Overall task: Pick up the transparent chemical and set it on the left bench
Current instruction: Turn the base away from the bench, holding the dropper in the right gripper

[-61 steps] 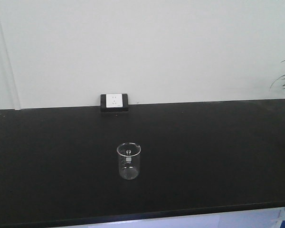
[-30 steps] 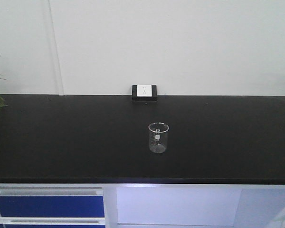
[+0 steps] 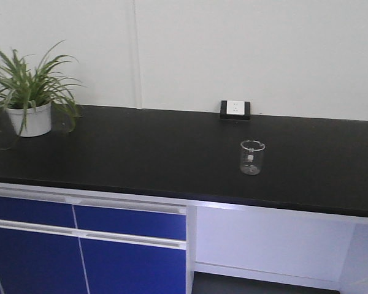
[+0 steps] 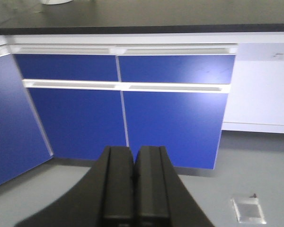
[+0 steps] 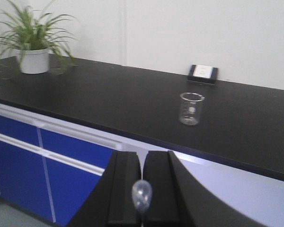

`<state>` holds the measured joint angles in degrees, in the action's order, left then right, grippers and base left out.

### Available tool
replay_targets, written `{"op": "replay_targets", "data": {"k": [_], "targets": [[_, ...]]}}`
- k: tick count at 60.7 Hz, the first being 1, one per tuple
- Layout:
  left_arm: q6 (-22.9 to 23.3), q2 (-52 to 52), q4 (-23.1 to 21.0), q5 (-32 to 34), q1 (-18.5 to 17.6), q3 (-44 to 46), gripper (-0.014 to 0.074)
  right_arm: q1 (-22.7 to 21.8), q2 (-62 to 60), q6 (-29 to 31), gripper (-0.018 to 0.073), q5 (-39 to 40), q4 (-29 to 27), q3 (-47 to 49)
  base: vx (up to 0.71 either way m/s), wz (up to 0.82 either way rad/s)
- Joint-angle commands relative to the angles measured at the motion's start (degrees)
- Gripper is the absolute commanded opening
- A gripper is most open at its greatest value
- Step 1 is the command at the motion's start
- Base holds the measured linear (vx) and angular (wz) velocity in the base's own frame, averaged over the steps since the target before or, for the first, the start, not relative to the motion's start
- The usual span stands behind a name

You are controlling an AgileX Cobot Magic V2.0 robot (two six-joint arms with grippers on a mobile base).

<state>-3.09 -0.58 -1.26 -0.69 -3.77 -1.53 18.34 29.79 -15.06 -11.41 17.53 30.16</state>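
Note:
The transparent chemical is a small clear glass beaker (image 3: 252, 157) standing upright on a black benchtop (image 3: 141, 147), a little in front of a white wall socket (image 3: 235, 109). It also shows in the right wrist view (image 5: 190, 109), far ahead of my right gripper (image 5: 142, 153). That gripper's jaws are together, with a small clear rounded blob (image 5: 142, 195) in front of their seam; I cannot tell what it is. My left gripper (image 4: 134, 150) is shut and empty, low down facing blue cabinet fronts. The left bench with white bins is out of view.
A potted green plant (image 3: 29, 92) stands at the bench's left end, also in the right wrist view (image 5: 33, 47). Blue drawers and cabinet doors (image 3: 80, 245) fill the space below the bench, with a white panel (image 3: 264, 239) to their right. A floor drain (image 4: 248, 210) lies on the grey floor.
The front view has pulled back and swung left. The beaker and socket now sit smaller and further right, and the plant and blue cabinets have come into view.

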Motion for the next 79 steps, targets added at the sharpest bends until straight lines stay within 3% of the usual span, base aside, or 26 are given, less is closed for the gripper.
{"op": "replay_targets", "data": {"k": [1,79], "targets": [[0.45,-1.1,-0.04,4.49,-0.1,-0.93,-0.0003,0.03,0.14,0.23,-0.0004,4.73,0.37,1.82,-0.28,0.38],[0.45,-1.1,-0.04,4.49,-0.1,-0.93,-0.0003,0.03,0.14,0.23,-0.0004,4.39,0.37,1.82,-0.19,0.62]]}}
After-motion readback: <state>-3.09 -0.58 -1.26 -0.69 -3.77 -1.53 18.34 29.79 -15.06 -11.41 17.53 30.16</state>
